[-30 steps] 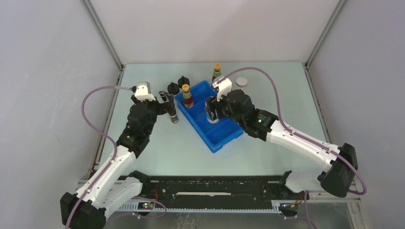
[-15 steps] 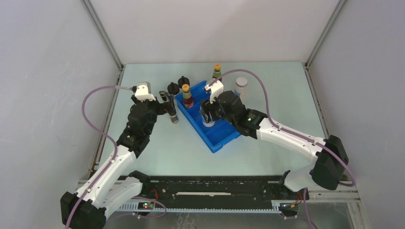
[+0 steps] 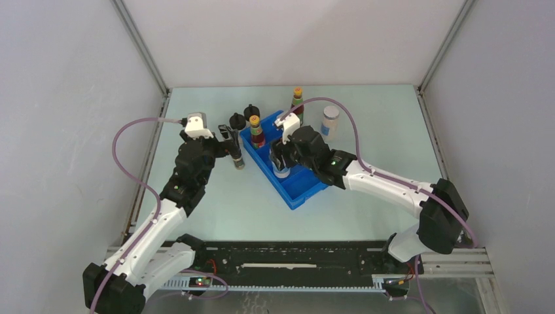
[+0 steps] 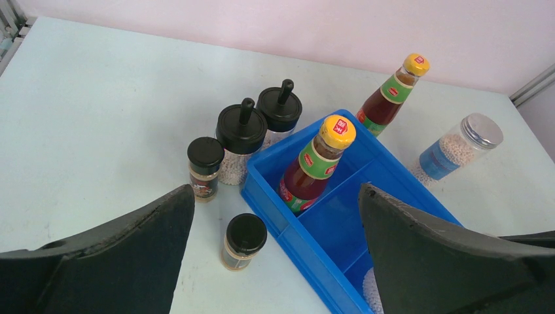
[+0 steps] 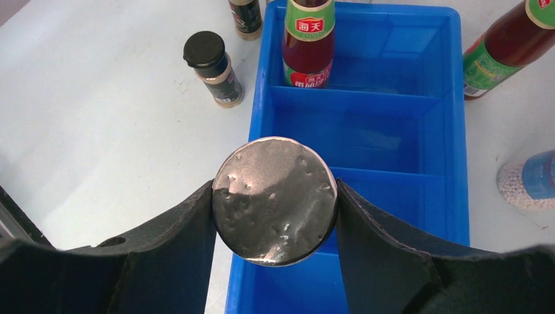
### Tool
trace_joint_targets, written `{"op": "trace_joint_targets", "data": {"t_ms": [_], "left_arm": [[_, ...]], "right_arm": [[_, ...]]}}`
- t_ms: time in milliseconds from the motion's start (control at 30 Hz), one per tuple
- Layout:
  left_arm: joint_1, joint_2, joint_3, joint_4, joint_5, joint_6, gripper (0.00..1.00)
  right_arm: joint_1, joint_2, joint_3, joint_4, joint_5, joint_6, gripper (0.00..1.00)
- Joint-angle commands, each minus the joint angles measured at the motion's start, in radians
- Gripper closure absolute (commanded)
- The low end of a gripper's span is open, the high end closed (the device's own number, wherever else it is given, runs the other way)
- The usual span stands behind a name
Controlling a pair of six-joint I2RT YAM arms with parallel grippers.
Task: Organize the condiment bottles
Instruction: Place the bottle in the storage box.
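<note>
Right pincer: about half open, both fingers pressed on a silver-lidded jar. I see its lid from above, dead centre between them. The jar sits just inside the left wall of the blue tray, about where the nearest and middle compartments meet. Can't tell whether it touches the tray floor.

Farther ahead, in the far compartment: a dark-red sauce bottle, upright. Ahead-left, on the table outside the tray: a black-lidded spice jar, with another spice jar beyond it. To my right, outside the tray: a pale blue-labelled jar. Ahead-right, also outside: a second sauce bottle.

Left pincer: fingers wide apart, nothing between them, hovering left of the tray. Ahead of it, two knob-lidded jars stand side by side just beside the tray's far corner.

Against a second ago: my right arm has carried the jar leftward and a little nearer along the tray. The pale jar, then partly behind my wrist, now shows whole. Left arm unmoved.
</note>
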Motion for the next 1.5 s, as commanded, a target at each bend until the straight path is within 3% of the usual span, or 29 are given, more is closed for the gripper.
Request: {"op": "trace_joint_targets", "data": {"t_ms": [0,1367,1400,1467], "left_arm": [[-0.005,-0.008,0.011,0.010,-0.010,0.012,0.00],[-0.006,-0.003,0.005,0.007,-0.018,0.015,0.00],[-0.005,-0.002,0.004,0.007,-0.019,0.015,0.00],[-0.005,0.000,0.005,0.007,-0.018,0.014,0.00]], "right_arm": [[0.003,-0.003,0.010,0.125,-0.008,0.021,1.00],[0.008,0.058,-0.093,0.212,-0.047,0.070,1.00],[0.009,0.059,-0.093,0.211,-0.047,0.068,0.98],[0.009,0.063,-0.093,0.206,-0.047,0.070,0.84]]}}
